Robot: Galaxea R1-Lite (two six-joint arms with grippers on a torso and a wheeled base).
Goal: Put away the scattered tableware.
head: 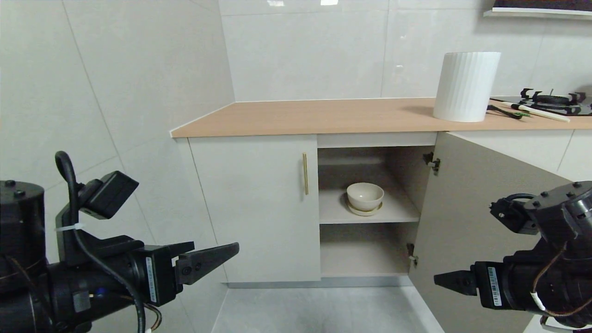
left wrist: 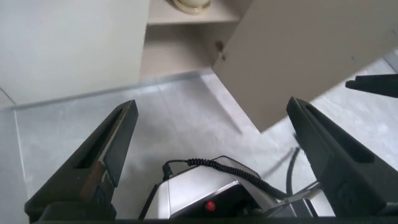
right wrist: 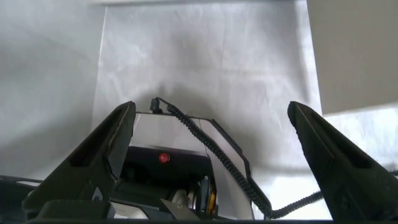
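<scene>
Left pincer (head: 208,261) released, low at 8 o'clock in head view, black wedge tip aimed toward the cabinet. Wrist view confirms it: left pincer (left wrist: 211,106) jaws spread wide, nothing held. Same for the right pincer (head: 455,282), low at 4 o'clock with its tip pointing toward 9 o'clock. In its wrist view the right pincer (right wrist: 210,107) is spread wide and empty over the floor.

Task item: cream round ceramic bowl (head: 365,195) at 12 o'clock, upright on a matching cream saucer (head: 364,211). Both are on the upper shelf (head: 397,210) of the open compartment, well apart from both pincers. The lower shelf (head: 360,259) sits beneath it.

Surroundings:
- Closed matte beige cabinet door (head: 254,208) at 11 o'clock. Flat panel with a slim brass bar handle (head: 305,174), vertical, on the edge next to the opening.
- Open matte beige cabinet door (head: 467,217) at 2 o'clock, swung out toward the robot. Its inner face is right behind the right pincer tip, and it crowds that side of the opening.
- Wood-grain laminate counter (head: 323,115) above the cabinet.
- White ribbed cylindrical container (head: 466,86) upright on the counter at 1 o'clock.
- Black gas hob (head: 552,99) at 2 o'clock, far end of the counter. A pale stick-shaped utensil (head: 541,112) and a black utensil (head: 504,111) lie between container and hob; can't tell what kind.
- Glossy large-format pale wall tiles (head: 300,51) behind and on the 9 o'clock side.
- Mottled grey floor (head: 323,310) between pincers and cabinet.
</scene>
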